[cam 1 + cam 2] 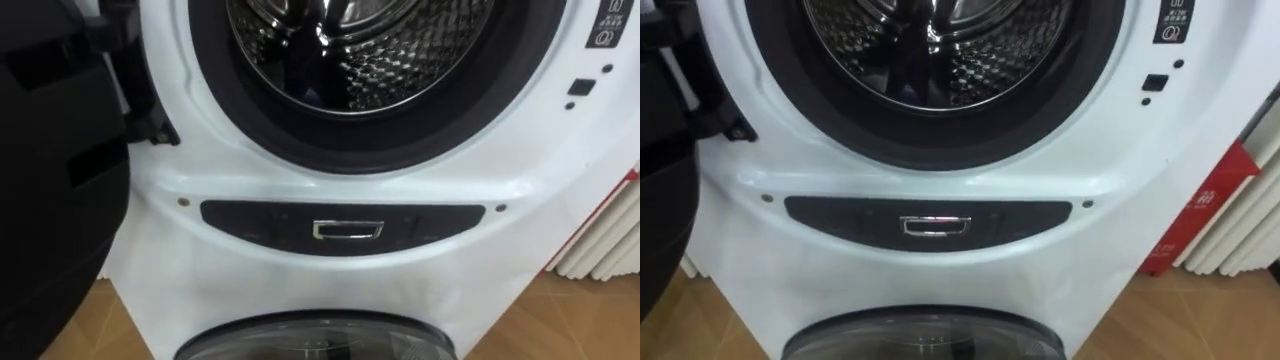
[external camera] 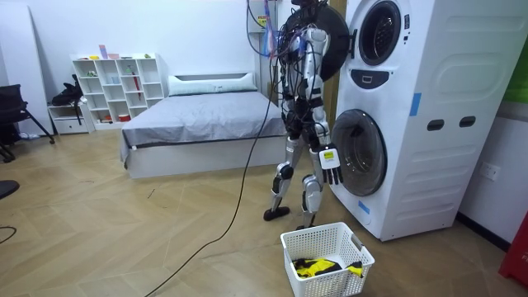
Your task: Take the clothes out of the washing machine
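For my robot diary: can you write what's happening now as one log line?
robot: standing at washer | top door: open | drum: no clothes seen | right hand: hanging, open | basket: cloth inside

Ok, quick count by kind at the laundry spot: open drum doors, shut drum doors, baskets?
Open drum doors: 1, the upper door
Shut drum doors: 1, the lower door
Baskets: 1, the white basket on the floor in front of the machine
Total: 3
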Robot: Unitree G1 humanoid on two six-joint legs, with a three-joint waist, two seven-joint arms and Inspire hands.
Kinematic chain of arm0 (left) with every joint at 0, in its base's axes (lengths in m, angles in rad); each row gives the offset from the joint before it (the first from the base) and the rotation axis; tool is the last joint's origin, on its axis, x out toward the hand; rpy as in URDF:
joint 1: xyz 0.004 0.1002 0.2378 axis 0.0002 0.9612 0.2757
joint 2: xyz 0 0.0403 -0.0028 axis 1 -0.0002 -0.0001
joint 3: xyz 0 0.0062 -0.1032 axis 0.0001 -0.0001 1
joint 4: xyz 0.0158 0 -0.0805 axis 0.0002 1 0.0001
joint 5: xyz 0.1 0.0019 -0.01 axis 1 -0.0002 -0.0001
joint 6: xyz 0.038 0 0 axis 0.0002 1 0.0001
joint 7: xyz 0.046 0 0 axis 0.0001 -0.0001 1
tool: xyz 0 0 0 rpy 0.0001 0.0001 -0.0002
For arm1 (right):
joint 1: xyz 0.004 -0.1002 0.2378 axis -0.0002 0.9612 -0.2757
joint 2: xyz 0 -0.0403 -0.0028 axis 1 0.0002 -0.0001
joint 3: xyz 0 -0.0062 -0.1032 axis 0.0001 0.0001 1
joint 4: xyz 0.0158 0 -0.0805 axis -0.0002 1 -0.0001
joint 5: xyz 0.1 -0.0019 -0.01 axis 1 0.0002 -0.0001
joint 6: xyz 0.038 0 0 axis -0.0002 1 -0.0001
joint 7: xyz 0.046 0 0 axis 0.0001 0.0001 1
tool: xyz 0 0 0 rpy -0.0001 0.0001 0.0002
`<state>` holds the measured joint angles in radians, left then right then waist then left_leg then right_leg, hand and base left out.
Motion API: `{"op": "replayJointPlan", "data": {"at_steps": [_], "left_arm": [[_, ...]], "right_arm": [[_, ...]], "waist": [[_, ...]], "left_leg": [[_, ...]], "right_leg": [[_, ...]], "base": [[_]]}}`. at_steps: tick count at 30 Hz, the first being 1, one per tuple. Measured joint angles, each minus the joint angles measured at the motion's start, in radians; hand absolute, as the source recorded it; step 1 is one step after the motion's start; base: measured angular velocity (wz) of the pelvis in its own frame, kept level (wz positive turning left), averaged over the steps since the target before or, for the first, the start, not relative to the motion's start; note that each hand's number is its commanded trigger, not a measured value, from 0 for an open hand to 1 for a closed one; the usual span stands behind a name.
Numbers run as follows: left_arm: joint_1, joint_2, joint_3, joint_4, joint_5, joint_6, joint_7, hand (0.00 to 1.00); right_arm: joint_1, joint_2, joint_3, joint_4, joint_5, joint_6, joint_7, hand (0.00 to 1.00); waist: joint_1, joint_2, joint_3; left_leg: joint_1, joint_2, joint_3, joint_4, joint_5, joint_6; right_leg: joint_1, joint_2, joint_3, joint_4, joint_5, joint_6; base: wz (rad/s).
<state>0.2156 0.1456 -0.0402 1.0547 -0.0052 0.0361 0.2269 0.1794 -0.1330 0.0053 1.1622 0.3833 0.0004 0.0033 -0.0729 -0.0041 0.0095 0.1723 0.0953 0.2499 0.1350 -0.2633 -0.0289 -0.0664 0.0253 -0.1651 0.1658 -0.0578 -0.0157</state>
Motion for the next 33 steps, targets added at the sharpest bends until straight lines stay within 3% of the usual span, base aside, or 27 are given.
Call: {"op": "replayJointPlan", "data": {"at_steps": [8, 11, 12, 14, 16, 17, 18, 19, 20, 21, 22, 24, 26, 27, 29, 31, 33], "left_arm": [[0.008, -0.011, 0.045, 0.018, 0.001, 0.008, 0.001, 0.00], [0.008, -0.005, 0.059, 0.020, 0.001, 0.010, 0.002, 0.00], [0.014, 0.000, 0.058, 0.021, 0.001, 0.011, 0.005, 0.00], [0.032, 0.006, 0.068, 0.020, 0.013, 0.013, 0.006, 0.00], [0.043, 0.014, 0.078, 0.019, 0.047, 0.025, 0.009, 0.00], [0.042, 0.017, 0.079, 0.017, 0.063, 0.025, 0.008, 0.00], [0.035, 0.016, 0.079, 0.015, 0.094, 0.025, 0.007, 0.00], [0.030, 0.013, 0.079, 0.009, 0.109, 0.025, 0.004, 0.00], [0.028, 0.011, 0.080, -0.002, 0.109, 0.025, 0.005, 0.00], [0.016, 0.010, 0.085, -0.015, 0.108, 0.024, 0.007, 0.00], [0.006, 0.012, 0.080, -0.018, 0.107, 0.025, 0.011, 0.00], [-0.008, 0.006, 0.071, -0.017, 0.109, 0.025, 0.006, 0.00], [-0.021, -0.010, 0.058, -0.017, 0.105, 0.021, 0.000, 0.00], [-0.037, -0.016, 0.053, -0.016, 0.105, 0.017, -0.006, 0.00], [-0.070, -0.016, 0.049, -0.019, 0.110, 0.006, -0.013, 0.00], [-0.116, -0.016, 0.044, -0.020, 0.118, 0.000, -0.016, 0.00], [-0.144, -0.016, 0.026, -0.021, 0.119, -0.010, -0.016, 0.00]], "right_arm": [[0.000, 0.001, -0.008, 0.001, 0.000, 0.014, 0.000, 0.00], [-0.001, 0.001, -0.006, 0.001, 0.000, 0.024, 0.008, 0.00], [-0.002, 0.001, -0.005, 0.000, -0.006, 0.025, 0.016, 0.00], [0.003, 0.001, -0.006, 0.000, -0.006, 0.025, 0.023, 0.00], [-0.005, 0.001, -0.004, -0.004, -0.061, 0.026, 0.023, 0.00], [-0.007, 0.003, -0.003, -0.004, -0.077, 0.029, 0.024, 0.00], [-0.025, 0.002, -0.003, -0.003, -0.108, 0.037, 0.030, 0.00], [-0.028, 0.001, -0.003, 0.001, -0.120, 0.038, 0.032, 0.00], [-0.030, 0.001, -0.003, 0.000, -0.119, 0.038, 0.032, 0.00], [-0.035, 0.001, 0.001, -0.004, -0.120, 0.037, 0.031, 0.00], [-0.033, 0.001, 0.003, -0.003, -0.123, 0.035, 0.028, 0.00], [-0.030, -0.010, -0.001, -0.003, -0.124, 0.029, 0.016, 0.00], [-0.021, -0.027, -0.004, -0.003, -0.125, 0.018, -0.005, 0.00], [-0.019, -0.030, -0.009, 0.001, -0.126, 0.011, -0.019, 0.00], [-0.015, -0.029, -0.029, 0.003, -0.138, 0.010, -0.022, 0.00], [-0.011, -0.025, -0.048, 0.004, -0.144, 0.008, -0.018, 0.00], [-0.028, -0.026, -0.051, 0.004, -0.150, 0.004, -0.014, 0.00]], "waist": [[0.000, 0.002, 0.0017], [0.002, 0.000, 0.0000], [0.003, -0.001, 0.0000], [0.002, -0.005, -0.0001], [0.010, -0.014, -0.0025], [0.014, -0.023, -0.0044], [0.027, -0.030, -0.0039], [0.028, -0.025, -0.0032], [0.027, -0.024, -0.0023], [0.027, -0.023, -0.0019], [0.024, -0.029, 0.0005], [0.006, -0.013, 0.0019], [0.001, 0.017, 0.0039], [-0.014, 0.031, 0.0080], [-0.031, 0.043, 0.0069], [-0.054, 0.063, 0.0034], [-0.055, 0.062, 0.0056]], "left_leg": [[0.019, 0.003, 0.001, -0.001, 0.000, 0.000], [0.019, 0.016, 0.005, -0.001, -0.010, -0.007], [0.020, 0.033, 0.012, 0.003, -0.017, -0.014], [0.035, 0.043, 0.021, 0.035, -0.041, -0.030], [0.016, 0.069, 0.024, 0.151, -0.080, -0.053], [-0.006, 0.075, 0.022, 0.208, -0.083, -0.054], [-0.059, 0.093, -0.004, 0.338, -0.082, -0.054], [-0.110, 0.110, -0.055, 0.457, -0.074, -0.051], [-0.135, 0.117, -0.074, 0.511, -0.063, -0.046], [-0.175, 0.124, -0.104, 0.598, -0.029, -0.037], [-0.191, 0.123, -0.120, 0.639, 0.005, -0.043], [-0.207, 0.124, -0.151, 0.682, 0.022, -0.045], [-0.187, 0.113, -0.156, 0.725, 0.020, -0.057], [-0.157, 0.093, -0.157, 0.720, 0.007, -0.072], [-0.099, 0.067, -0.174, 0.633, -0.017, -0.085], [-0.004, 0.057, -0.198, 0.406, -0.071, -0.091], [0.041, 0.050, -0.204, 0.252, -0.100, -0.079]], "right_leg": [[0.016, 0.002, -0.001, 0.008, -0.004, -0.003], [0.015, 0.014, -0.004, 0.012, -0.007, -0.010], [0.011, 0.016, -0.015, 0.037, -0.020, -0.022], [0.007, 0.016, -0.044, 0.102, -0.064, -0.035], [-0.029, 0.030, -0.024, 0.183, -0.121, -0.058], [-0.039, 0.028, -0.020, 0.199, -0.130, -0.066], [-0.039, 0.029, -0.009, 0.206, -0.136, -0.079], [-0.035, 0.044, 0.000, 0.209, -0.140, -0.092], [-0.034, 0.049, 0.003, 0.212, -0.143, -0.098], [-0.029, 0.055, 0.003, 0.214, -0.147, -0.109], [-0.019, 0.055, -0.001, 0.209, -0.151, -0.118], [-0.007, 0.062, -0.018, 0.193, -0.149, -0.129], [-0.008, 0.065, -0.037, 0.195, -0.150, -0.135], [-0.011, 0.064, -0.051, 0.194, -0.149, -0.135], [-0.036, 0.063, -0.069, 0.198, -0.145, -0.137], [-0.065, 0.062, -0.101, 0.196, -0.127, -0.134], [-0.103, 0.060, -0.105, 0.198, -0.104, -0.133]], "base": [[0.02], [0.00], [-0.07], [-0.13], [-0.29], [-0.40], [-0.44], [-0.41], [-0.27], [-0.20], [-0.18], [-0.03], [0.03], [0.29], [0.39], [0.44], [0.11]]}}
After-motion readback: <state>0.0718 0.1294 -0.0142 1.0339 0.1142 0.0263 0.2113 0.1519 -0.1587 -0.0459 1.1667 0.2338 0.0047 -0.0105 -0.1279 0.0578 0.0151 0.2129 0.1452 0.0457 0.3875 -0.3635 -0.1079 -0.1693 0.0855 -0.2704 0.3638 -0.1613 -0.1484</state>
